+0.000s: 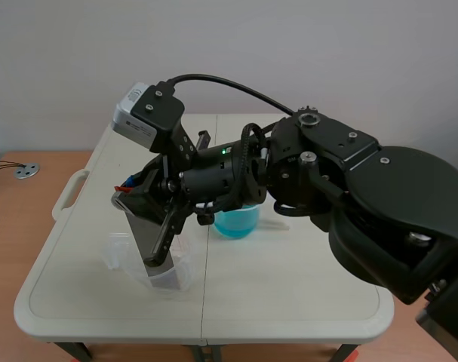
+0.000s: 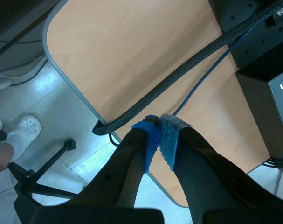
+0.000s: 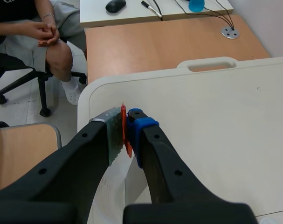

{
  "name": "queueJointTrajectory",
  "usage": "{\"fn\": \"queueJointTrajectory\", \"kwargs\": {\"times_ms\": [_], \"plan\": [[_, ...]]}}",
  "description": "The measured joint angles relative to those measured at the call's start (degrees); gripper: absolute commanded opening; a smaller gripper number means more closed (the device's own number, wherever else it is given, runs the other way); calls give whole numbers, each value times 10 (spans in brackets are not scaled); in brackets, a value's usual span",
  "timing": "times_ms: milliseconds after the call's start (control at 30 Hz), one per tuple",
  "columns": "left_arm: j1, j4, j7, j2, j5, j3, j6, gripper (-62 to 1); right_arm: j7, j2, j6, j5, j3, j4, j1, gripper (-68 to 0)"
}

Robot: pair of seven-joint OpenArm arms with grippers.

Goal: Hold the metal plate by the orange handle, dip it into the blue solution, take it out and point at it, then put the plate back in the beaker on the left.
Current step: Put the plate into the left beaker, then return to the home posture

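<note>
My right gripper (image 3: 124, 127) clamps the orange handle (image 3: 125, 140), plate (image 1: 136, 222) down in the clear beaker (image 1: 119, 258). I should open the gripper and leave the plate there.

On the worktop (image 1: 289, 298), the solution beaker (image 1: 236, 222) stands near the middle, and the other beaker (image 1: 130, 260) sits at its 8 o'clock. The plate (image 1: 140, 226) leans in that other beaker, with its handle (image 1: 125, 185) uppermost toward 11 o'clock, pinched in the right tool (image 3: 126, 123).
</note>
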Motion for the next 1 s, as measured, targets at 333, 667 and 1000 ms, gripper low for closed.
{"fn": "queueJointTrajectory", "kwargs": {"times_ms": [333,667,1000], "plan": [[0,0,0,0,0,0,0,-580,2,-5,0,-4,0,-7,2,-662],[0,0,0,0,0,0,0,-579,2,-5,0,-17,0,-7,2,-576],[0,0,0,0,0,0,0,-278,-4,-5,0,-33,1,-7,9,-355]]}}
